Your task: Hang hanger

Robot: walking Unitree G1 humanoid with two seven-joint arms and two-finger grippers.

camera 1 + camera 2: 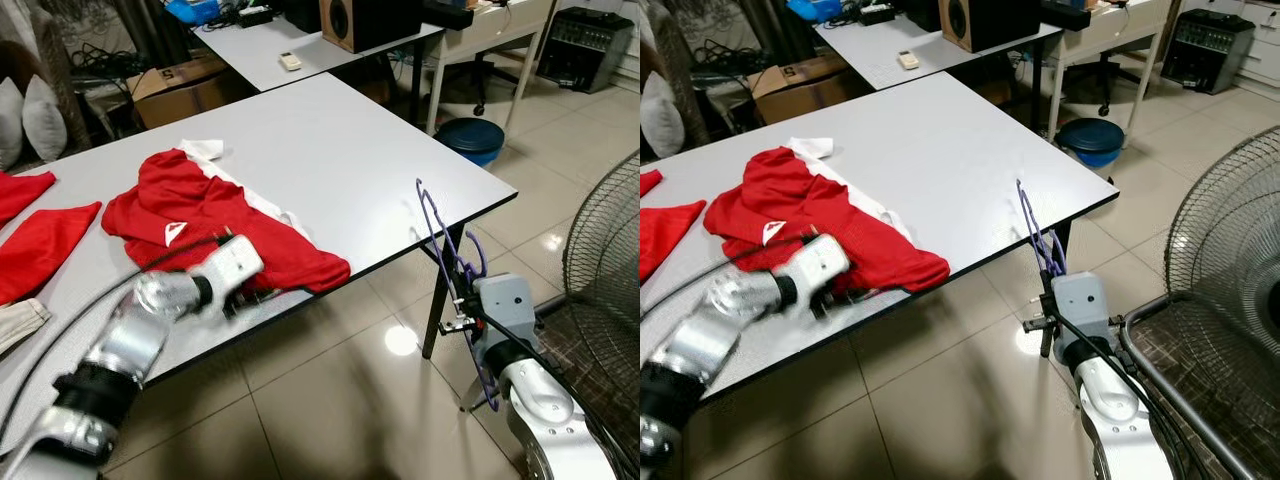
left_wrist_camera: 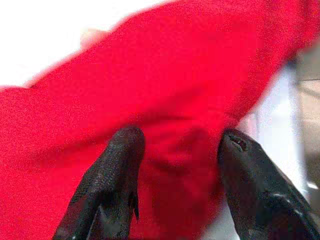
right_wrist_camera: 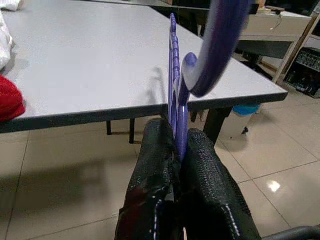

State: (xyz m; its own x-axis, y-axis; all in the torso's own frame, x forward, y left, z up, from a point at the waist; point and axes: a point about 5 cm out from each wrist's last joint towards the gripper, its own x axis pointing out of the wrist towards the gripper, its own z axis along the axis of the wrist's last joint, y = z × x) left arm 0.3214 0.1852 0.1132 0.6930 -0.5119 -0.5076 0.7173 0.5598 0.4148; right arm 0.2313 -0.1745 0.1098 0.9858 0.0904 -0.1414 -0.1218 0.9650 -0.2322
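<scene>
right gripper [image 3: 175,150] clamps purple hanger [image 1: 440,235] — left gripper [image 2: 175,150] (fingers apart) | red shirt [image 1: 215,215]

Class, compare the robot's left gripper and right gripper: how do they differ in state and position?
The left gripper is open, fingers spread against the red shirt on the table; the right gripper is shut on the purple hanger, off the table's edge above the floor. Both have two black fingers.

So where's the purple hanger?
The hanger is pinched in the right gripper, held upright off the table's right front edge, above the floor, with the fan to its right.
</scene>
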